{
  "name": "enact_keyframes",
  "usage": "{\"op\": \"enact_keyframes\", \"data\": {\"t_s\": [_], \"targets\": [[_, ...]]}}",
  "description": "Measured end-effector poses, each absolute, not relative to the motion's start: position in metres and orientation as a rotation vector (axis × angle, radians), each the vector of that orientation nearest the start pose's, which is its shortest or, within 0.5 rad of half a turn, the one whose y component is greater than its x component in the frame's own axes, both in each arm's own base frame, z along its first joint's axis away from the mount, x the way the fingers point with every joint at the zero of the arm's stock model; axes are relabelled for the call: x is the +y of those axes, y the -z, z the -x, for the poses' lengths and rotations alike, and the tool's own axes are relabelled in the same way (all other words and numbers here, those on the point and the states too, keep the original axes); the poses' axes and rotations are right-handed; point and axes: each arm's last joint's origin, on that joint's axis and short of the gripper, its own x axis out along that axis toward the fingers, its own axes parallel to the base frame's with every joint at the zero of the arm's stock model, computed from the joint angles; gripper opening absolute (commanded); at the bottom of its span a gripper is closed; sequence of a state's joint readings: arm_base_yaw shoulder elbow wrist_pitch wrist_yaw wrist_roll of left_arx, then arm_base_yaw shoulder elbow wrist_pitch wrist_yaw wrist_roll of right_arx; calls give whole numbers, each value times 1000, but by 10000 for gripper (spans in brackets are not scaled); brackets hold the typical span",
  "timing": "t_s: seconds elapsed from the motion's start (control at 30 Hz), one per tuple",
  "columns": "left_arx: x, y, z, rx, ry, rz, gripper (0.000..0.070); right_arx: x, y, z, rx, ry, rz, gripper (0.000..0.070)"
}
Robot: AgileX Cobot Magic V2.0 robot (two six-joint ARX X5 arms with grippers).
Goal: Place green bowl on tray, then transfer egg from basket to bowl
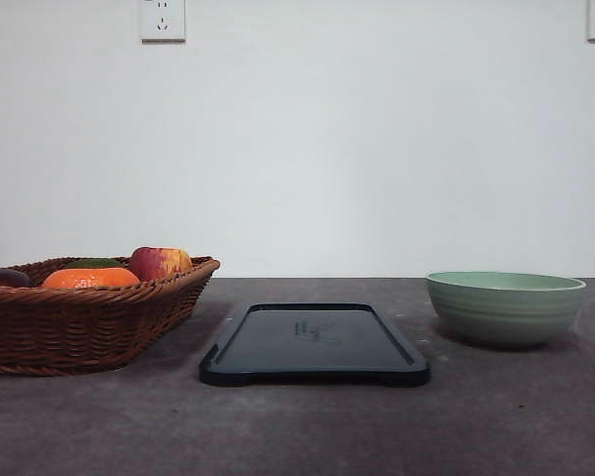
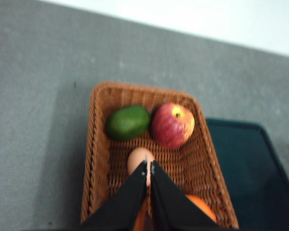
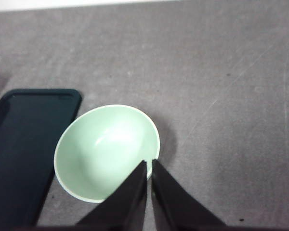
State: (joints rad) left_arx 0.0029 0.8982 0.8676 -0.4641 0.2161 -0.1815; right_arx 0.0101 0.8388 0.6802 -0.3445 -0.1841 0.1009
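Basket (image 1: 79, 317) at table left: we judge it stiff wicker, stays put. Tray (image 1: 314, 342) centre, bare. Green bowl (image 1: 504, 307) right of tray, on table; likely light, rigid, slick, so we'd pinch rim. Egg (image 2: 137, 160) in basket beside apple (image 2: 172, 125): fragile, smooth, grip gently across middle. Left gripper (image 2: 149, 166), right gripper (image 3: 149, 163): jaws pressed together, holding nothing.

Grey matte worktop (image 1: 307, 426) carries three things in row: brown woven wicker basket (image 1: 79, 322) at left, flat dark blue-black rectangular tray (image 1: 314, 344) in middle, pale sage-green round bowl (image 1: 505, 307) at right, all apart.
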Motion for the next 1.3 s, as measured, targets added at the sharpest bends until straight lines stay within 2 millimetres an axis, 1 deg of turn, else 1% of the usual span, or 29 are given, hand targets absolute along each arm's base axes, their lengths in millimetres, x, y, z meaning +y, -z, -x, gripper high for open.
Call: {"op": "enact_keyframes", "data": {"t_s": [0.27, 0.37, 0.47, 0.5, 0.53, 0.57, 0.6, 0.63, 0.67, 0.7, 0.87, 0.97, 1.13, 1.2, 1.3], "targets": [[-13, -322, -211, 697, 205, 153, 0, 7, -290, -212, 634, -160, -141, 9], [-16, -326, -218, 736, 223, 126, 0, 8, -294, -221, 661, -162, -131, 9], [-18, -329, -221, 741, 240, 103, 5, 8, -295, -225, 664, -165, -121, 13], [-18, -330, -222, 738, 242, 100, 50, 8, -295, -225, 664, -166, -118, 43], [-18, -331, -222, 737, 243, 99, 119, 8, -295, -225, 665, -167, -115, 107], [-18, -331, -221, 736, 243, 98, 205, 8, -295, -225, 666, -169, -111, 193], [-18, -331, -221, 738, 243, 98, 280, 8, -295, -224, 670, -169, -110, 260], [-18, -331, -221, 740, 243, 98, 316, 8, -294, -224, 674, -169, -109, 299], [-18, -330, -221, 744, 243, 98, 321, 8, -294, -224, 679, -169, -109, 319], [-18, -330, -221, 747, 243, 97, 321, 8, -293, -224, 686, -168, -110, 323], [-18, -329, -220, 755, 243, 96, 321, 8, -293, -221, 744, -164, -117, 324], [-18, -329, -220, 755, 243, 96, 321, 8, -301, -223, 805, -160, -123, 324], [-18, -330, -220, 755, 243, 96, 321, 8, -319, -235, 918, -155, -130, 324], [-18, -330, -220, 755, 243, 96, 321, 8, -322, -245, 965, -153, -132, 323], [-18, -330, -220, 755, 243, 97, 321, 8, -322, -260, 1026, -152, -133, 320]]}}
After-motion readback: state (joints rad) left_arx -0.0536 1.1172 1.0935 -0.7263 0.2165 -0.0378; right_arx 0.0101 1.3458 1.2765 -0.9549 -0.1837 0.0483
